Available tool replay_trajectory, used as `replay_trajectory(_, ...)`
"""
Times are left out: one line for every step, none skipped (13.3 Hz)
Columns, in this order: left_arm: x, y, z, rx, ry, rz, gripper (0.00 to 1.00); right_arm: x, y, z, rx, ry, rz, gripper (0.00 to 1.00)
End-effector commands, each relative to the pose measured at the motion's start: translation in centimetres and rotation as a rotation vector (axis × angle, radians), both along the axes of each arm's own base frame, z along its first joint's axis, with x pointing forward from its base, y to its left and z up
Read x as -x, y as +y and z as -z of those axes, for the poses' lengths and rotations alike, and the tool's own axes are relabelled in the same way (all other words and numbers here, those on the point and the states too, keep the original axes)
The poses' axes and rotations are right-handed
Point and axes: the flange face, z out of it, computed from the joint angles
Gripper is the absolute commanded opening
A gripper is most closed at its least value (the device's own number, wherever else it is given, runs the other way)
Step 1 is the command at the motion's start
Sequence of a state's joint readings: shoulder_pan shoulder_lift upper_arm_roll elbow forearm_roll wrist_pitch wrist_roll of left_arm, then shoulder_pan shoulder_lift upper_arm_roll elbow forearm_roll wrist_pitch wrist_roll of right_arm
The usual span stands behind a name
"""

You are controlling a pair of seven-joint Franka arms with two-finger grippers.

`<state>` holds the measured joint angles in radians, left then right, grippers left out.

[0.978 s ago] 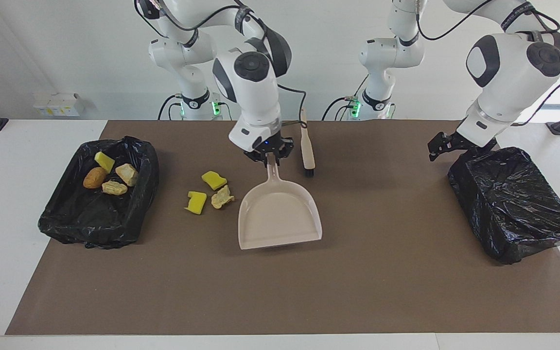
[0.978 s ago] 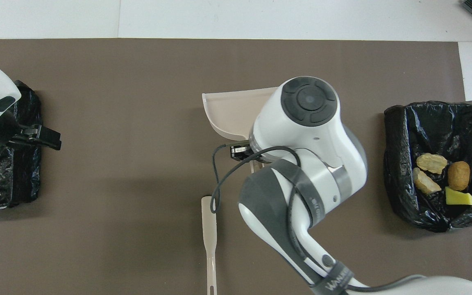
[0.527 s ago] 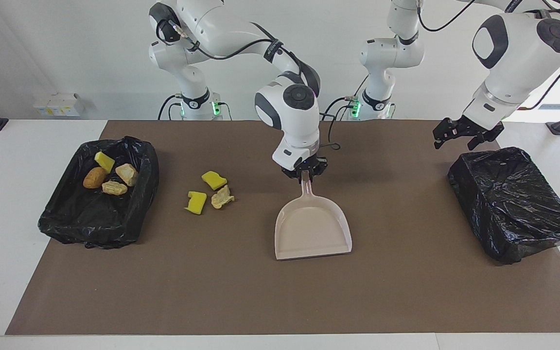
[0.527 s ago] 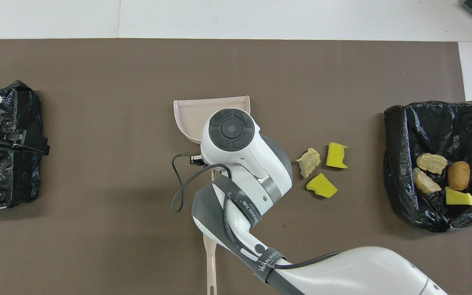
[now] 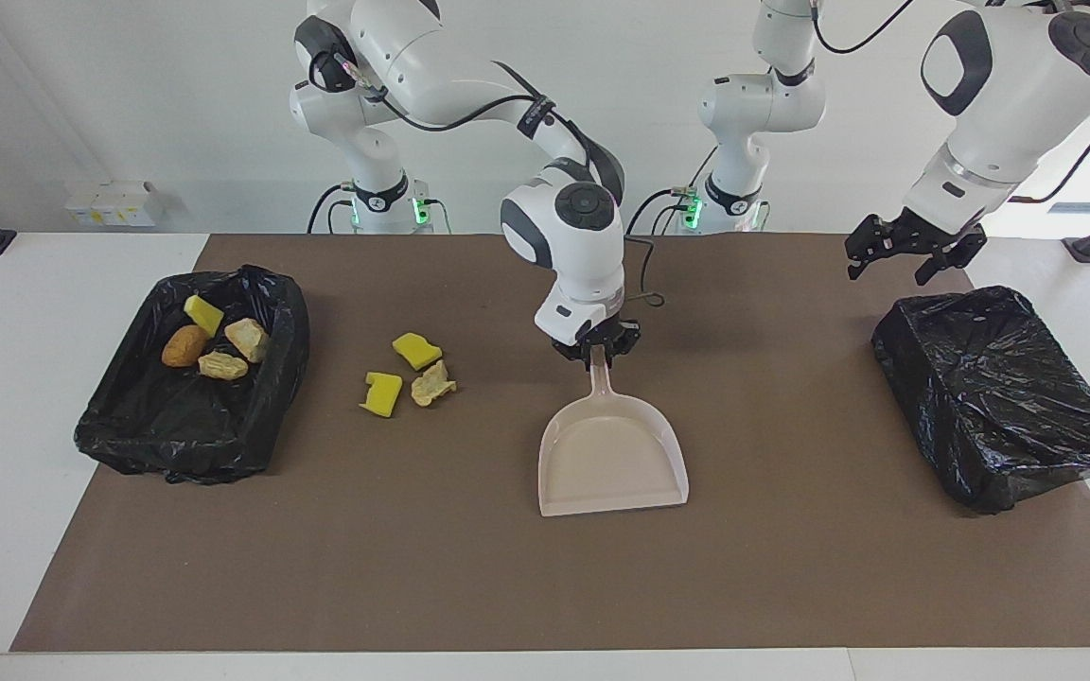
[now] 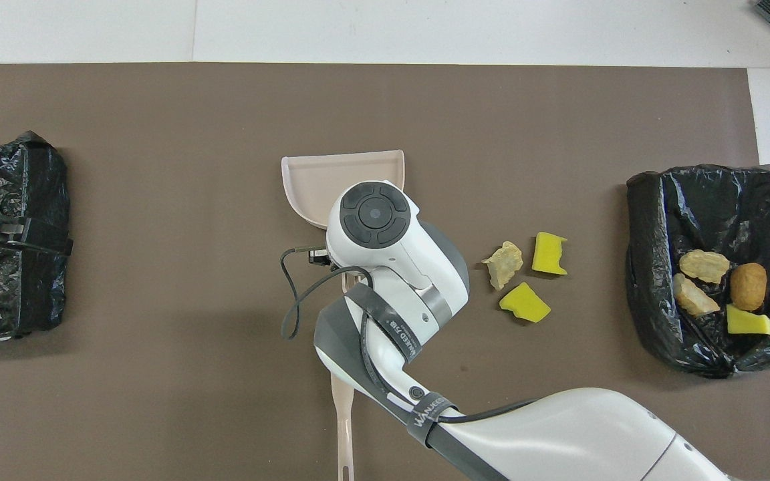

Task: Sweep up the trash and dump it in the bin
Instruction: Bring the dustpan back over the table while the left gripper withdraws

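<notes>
Beige plastic dustpan [image 5: 612, 452], flat on brown mat [image 5: 791, 567], is gripped at its handle by right gripper [image 5: 596, 346]; left gripper [image 5: 914, 251] is spread open over black-lined bin [image 5: 1004, 397].

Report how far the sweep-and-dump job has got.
Done: four scraps lie in the black-lined bin at the right arm's end. In hand: the right gripper grips the empty dustpan by its handle; the left gripper waits above the other bin. Left: three scraps on the mat, brush untouched.

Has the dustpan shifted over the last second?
Yes. The dustpan, held by the right gripper, has slid away from the three loose scraps toward the left arm's end of the table.
</notes>
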<state>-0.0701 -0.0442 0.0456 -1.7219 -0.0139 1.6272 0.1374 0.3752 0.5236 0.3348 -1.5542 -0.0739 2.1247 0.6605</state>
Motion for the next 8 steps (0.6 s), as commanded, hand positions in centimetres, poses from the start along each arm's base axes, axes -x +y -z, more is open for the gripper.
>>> replay_trajectory(0.5, 0.3, 0.0, -0.016, -0.002, 0.013, 1.00, -0.2, -0.3, 0.6, 0.008, -0.011, 0.017, 0.57)
replay_trajectory(0.4, 0.3, -0.1, -0.015, -0.014, 0.013, 1.00, -0.3, -0.5, 0.5, 0.015, -0.010, 0.007, 0.92)
replay_trajectory(0.1, 0.1, -0.3, -0.013, -0.035, 0.017, 1.00, -0.1, -0.5, 0.2, 0.025, -0.009, -0.001, 1.00)
replay_trajectory(-0.2, -0.6, -0.1, -0.009, -0.049, 0.026, 1.00, 0.2, -0.5, -0.8, 0.033, -0.007, -0.002, 1.00)
replay_trajectory(-0.4, -1.1, 0.1, -0.004, -0.054, 0.034, 1.00, 0.9, -0.9, -2.3, 0.053, 0.015, -0.002, 1.00)
replay_trajectory(-0.7, -2.2, 0.0, 0.016, -0.074, 0.038, 1.00, 1.7, -1.6, -3.8, 0.076, 0.040, -0.001, 1.00)
replay_trajectory(-1.1, -3.1, 0.3, 0.044, -0.085, 0.042, 1.00, 2.8, -2.4, -4.9, 0.120, 0.095, -0.008, 1.00)
replay_trajectory(-1.8, -4.2, 1.2, 0.048, -0.086, 0.060, 1.00, 3.1, -3.7, -5.4, 0.142, 0.154, -0.008, 1.00)
